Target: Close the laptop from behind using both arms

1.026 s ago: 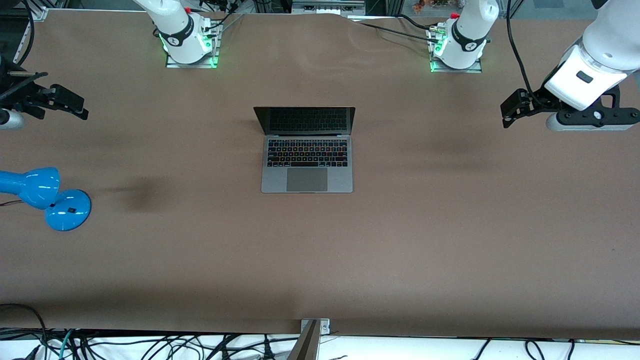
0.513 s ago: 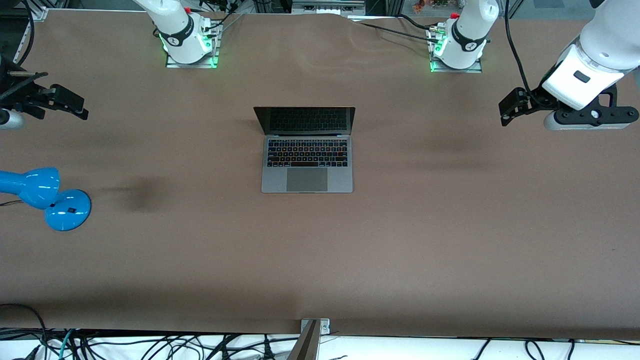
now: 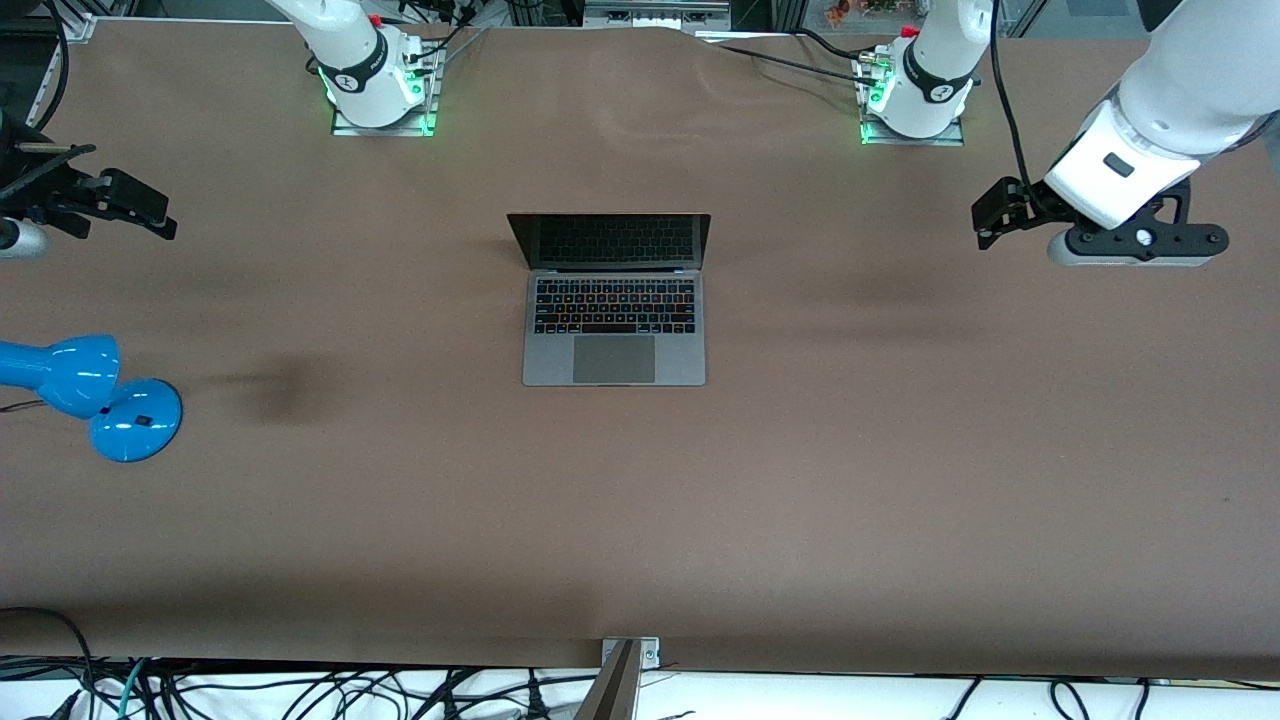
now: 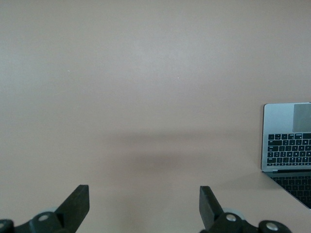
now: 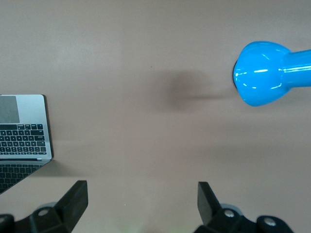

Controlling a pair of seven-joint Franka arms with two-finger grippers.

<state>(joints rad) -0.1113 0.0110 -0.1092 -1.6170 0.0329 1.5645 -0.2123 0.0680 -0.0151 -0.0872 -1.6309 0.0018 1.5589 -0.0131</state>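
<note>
The laptop point(image 3: 614, 300) is stiff but fragile: push its lid's top edge. Both tools, left tool point(image 3: 990, 222) and right tool point(image 3: 140, 212), hang spread, well apart from it.

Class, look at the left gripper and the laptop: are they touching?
Apart. The front view shows the left gripper up over bare table toward the left arm's end, with a wide stretch of tabletop between it and the open laptop.

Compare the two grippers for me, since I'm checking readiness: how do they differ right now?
The left gripper hangs over bare table toward the left arm's end; the right gripper hangs over the right arm's end, near the blue lamp. Both are open, empty, and well clear of the open laptop.
</note>
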